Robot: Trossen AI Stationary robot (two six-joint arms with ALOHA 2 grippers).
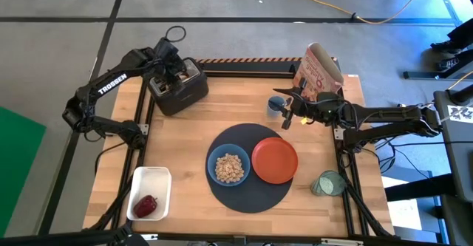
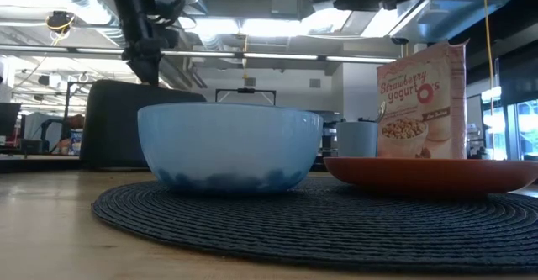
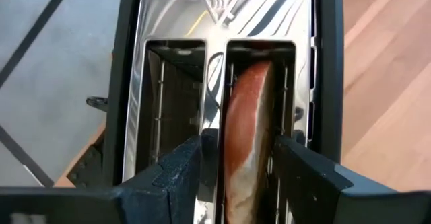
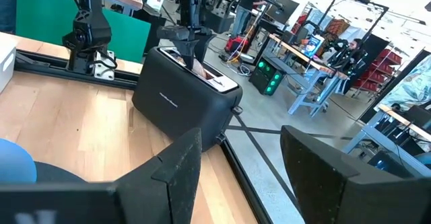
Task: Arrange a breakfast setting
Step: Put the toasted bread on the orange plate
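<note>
Left gripper hangs over the black two-slot toaster, fingers narrowly bracketing the browned toast slice in its slot; a skewed pull could jam it.

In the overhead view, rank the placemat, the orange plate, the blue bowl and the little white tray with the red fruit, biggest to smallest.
1. Placemat
2. White tray
3. Orange plate and blue bowl: close in size, though the plate seems slightly wider.
</note>
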